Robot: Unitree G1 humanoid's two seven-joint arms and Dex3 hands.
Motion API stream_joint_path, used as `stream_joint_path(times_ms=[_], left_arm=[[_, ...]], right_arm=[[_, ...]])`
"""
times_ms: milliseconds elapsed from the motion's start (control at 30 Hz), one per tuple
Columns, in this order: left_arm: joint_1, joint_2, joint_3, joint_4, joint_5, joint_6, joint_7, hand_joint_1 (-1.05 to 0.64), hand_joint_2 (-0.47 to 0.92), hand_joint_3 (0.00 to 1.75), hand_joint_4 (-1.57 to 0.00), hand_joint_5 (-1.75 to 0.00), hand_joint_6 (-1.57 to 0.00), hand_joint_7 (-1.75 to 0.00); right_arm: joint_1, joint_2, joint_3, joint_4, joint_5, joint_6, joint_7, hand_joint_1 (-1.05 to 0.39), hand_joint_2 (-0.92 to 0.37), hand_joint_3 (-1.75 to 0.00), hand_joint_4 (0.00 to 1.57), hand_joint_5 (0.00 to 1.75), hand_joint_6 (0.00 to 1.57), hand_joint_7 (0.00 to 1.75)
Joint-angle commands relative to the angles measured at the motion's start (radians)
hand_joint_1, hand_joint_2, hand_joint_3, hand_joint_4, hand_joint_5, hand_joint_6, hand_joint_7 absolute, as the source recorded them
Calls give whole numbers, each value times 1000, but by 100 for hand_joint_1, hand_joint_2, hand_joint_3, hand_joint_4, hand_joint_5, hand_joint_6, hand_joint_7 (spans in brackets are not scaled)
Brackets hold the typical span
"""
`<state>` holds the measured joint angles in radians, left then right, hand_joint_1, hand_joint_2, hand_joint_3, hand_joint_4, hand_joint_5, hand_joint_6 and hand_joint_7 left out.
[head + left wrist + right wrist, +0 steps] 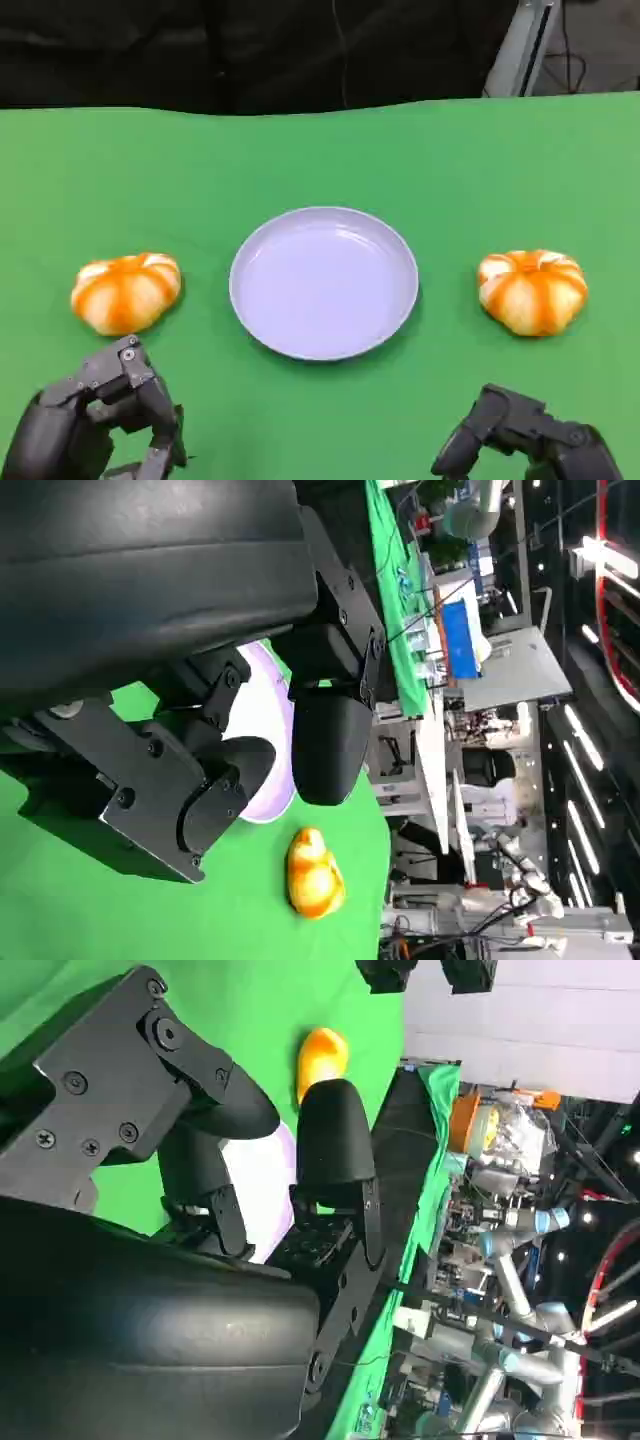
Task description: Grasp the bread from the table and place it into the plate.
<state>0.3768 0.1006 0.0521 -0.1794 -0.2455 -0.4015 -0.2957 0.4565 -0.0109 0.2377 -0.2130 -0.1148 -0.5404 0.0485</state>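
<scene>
On the green cloth-covered table [320,150] two round orange-and-white striped bread rolls lie well apart, one [126,291] to the left of the pale lilac round plate [323,281] and one [531,290] to its right; the plate holds nothing. Both black hands sit low at the near edge, the left hand [100,420] just short of the left roll and the right hand [525,440] nearer in from the right roll, each with fingers nearly closed and holding nothing. Since no grasp has begun, a sound approach would likely be to reach the nearer hand forward over its roll, spread the fingers around the soft dome, close gently so as not to crush it, then lift clear before crossing the plate's raised rim. Beyond the table stands a dark backdrop, and the wrist views show a cluttered workshop with other green benches, robot arms and ceiling lights.
</scene>
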Motion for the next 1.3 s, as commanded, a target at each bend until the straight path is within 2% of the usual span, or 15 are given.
stream_joint_path(times_ms=[33, 533, 567, 633, 733, 767, 833, 867, 933, 967, 1033, 1100, 1133, 1200, 1300], left_arm=[[-5, 13, 16, 3, 9, 2, 0, 5, 51, 121, -88, -175, -74, -167], [-7, 11, 21, 2, 10, 3, -3, 5, 49, 123, -87, -175, -74, -167], [-11, 12, 20, 2, 7, 4, -6, 5, 50, 122, -86, -175, -74, -165], [-17, 13, 20, 2, 3, 5, -8, 6, 51, 122, -76, -167, -70, -150], [-29, 28, 22, 3, 4, 12, -19, 6, 52, 121, -74, -164, -70, -145], [-43, 46, 26, 3, 26, 21, -20, 0, 56, 103, -65, -147, -67, -121], [-62, 79, 31, -12, 85, 51, -8, -6, 62, 82, -57, -127, -66, -90], [-66, 90, 33, -25, 116, 69, 2, -8, 66, 72, -56, -119, -64, -79], [-76, 112, 36, -51, 174, 106, 19, -10, 70, 62, -55, -112, -64, -68], [-81, 121, 37, -62, 200, 123, 25, -14, 77, 44, -53, -102, -60, -53], [-92, 138, 40, -87, 242, 165, 34, -18, 88, 20, -50, -91, -59, -34], [-94, 141, 40, -98, 253, 185, 36, -19, 91, 14, -49, -88, -59, -28], [-111, 169, 38, -107, 298, 215, 33, -19, 92, 13, -49, -87, -59, -27], [-134, 203, 35, -121, 357, 256, 29, -29, 92, 8, -37, -70, -48, -14], [-139, 211, 32, -131, 374, 279, 31, -32, 92, 6, -35, -65, -46, -11]], right_arm=[[-4, -2, -4, 1, 1, 1, -7, -7, -29, -136, 74, 158, 80, 131], [-2, 0, -1, -4, -5, 4, -13, -7, -29, -137, 74, 159, 81, 130], [1, 1, 0, -9, -6, 7, -13, -8, -29, -137, 75, 159, 81, 130], [3, 0, 2, -15, -6, 11, -13, -9, -29, -137, 75, 159, 81, 131], [2, 0, 3, -16, -6, 13, -14, -9, -30, -136, 75, 159, 81, 131], [-1, 0, 4, -14, -5, 12, -14, -9, -30, -136, 74, 159, 80, 131], [-3, 1, 4, -11, -3, 11, -15, -8, -30, -136, 74, 159, 80, 131], [-3, 1, 5, -11, -2, 11, -15, -8, -30, -136, 74, 159, 81, 131], [-2, 1, 5, -11, -3, 12, -16, -8, -29, -137, 75, 159, 81, 131], [-2, 1, 5, -11, -4, 11, -17, -8, -29, -137, 75, 159, 81, 131], [-1, 0, 6, -11, -4, 11, -17, -9, -29, -137, 75, 159, 80, 131], [-1, 0, 7, -11, -3, 10, -17, -9, -29, -136, 75, 159, 80, 132], [0, -1, 7, -12, -3, 14, -17, -9, -29, -136, 75, 159, 80, 132], [1, -2, 6, -14, -2, 18, -17, -9, -30, -136, 74, 159, 80, 132], [1, -3, 7, -15, -2, 19, -17, -9, -31, -135, 74, 159, 80, 132]])
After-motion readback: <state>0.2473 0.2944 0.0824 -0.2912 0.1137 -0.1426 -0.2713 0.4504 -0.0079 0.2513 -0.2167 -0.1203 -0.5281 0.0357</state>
